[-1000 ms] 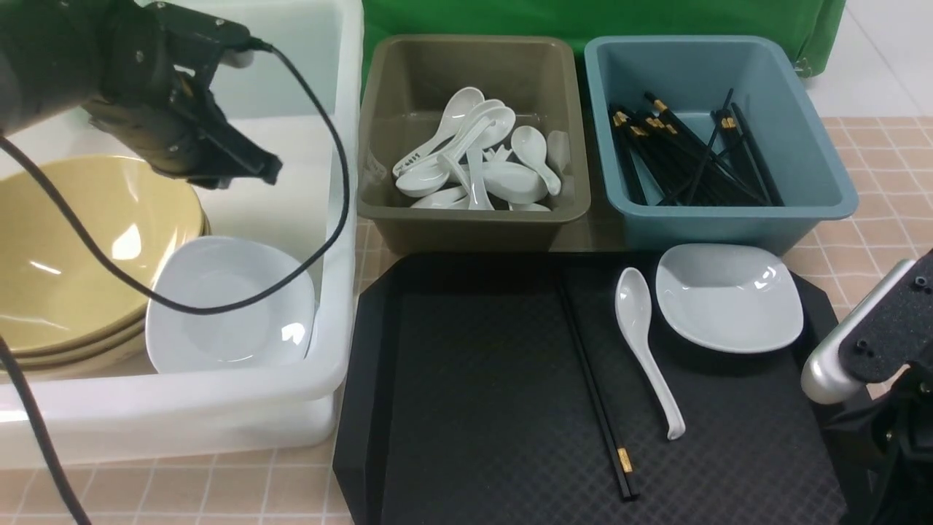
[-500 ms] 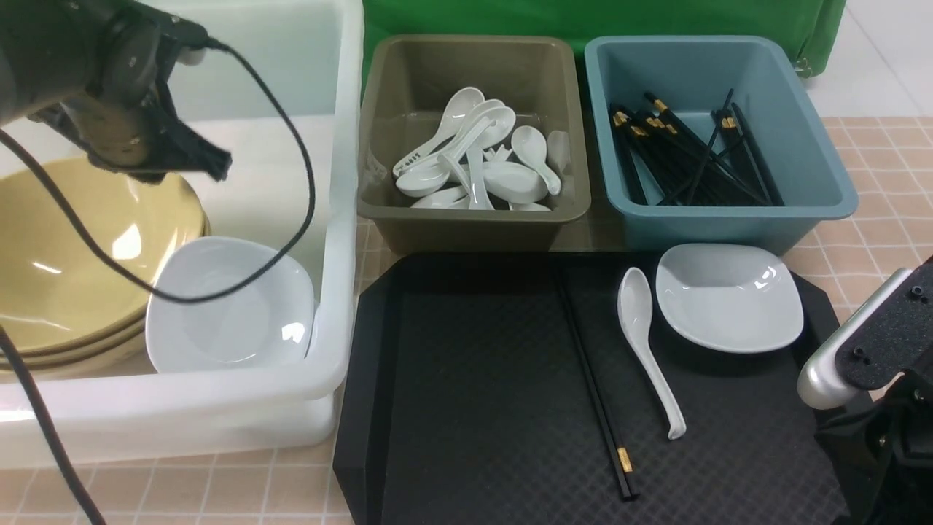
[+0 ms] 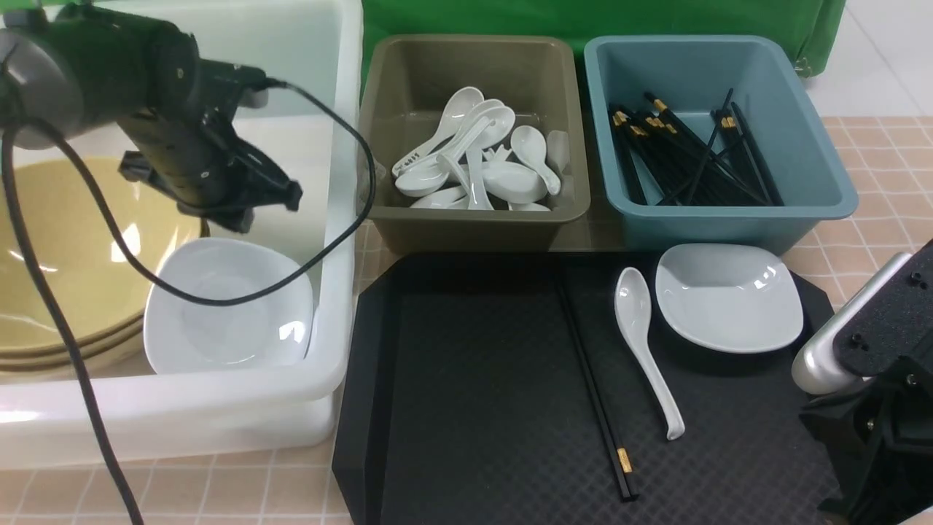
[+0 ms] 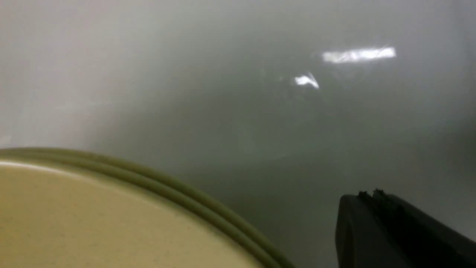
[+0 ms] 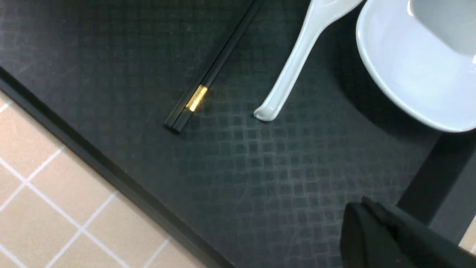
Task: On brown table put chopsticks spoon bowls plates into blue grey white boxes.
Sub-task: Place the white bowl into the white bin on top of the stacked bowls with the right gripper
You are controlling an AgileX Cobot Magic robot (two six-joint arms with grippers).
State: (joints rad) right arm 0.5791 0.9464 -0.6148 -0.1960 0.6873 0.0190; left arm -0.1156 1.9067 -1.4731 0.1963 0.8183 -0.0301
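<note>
My left gripper hangs shut and empty inside the white box, above a white plate and beside stacked tan bowls. The left wrist view shows its joined tips near the bowls' rims. On the black tray lie a pair of chopsticks, a spoon and another plate. My right gripper is shut and empty, hovering over the tray near the spoon's handle, the chopsticks and the plate.
The grey box holds several white spoons. The blue box holds several chopsticks. The brown table shows around the tray. My right arm stands at the tray's right edge. A cable loops off the left arm.
My left gripper swung left, then came back right and lower over the plate in the white box, staying shut. My right arm shifted slightly at the tray's right edge.
</note>
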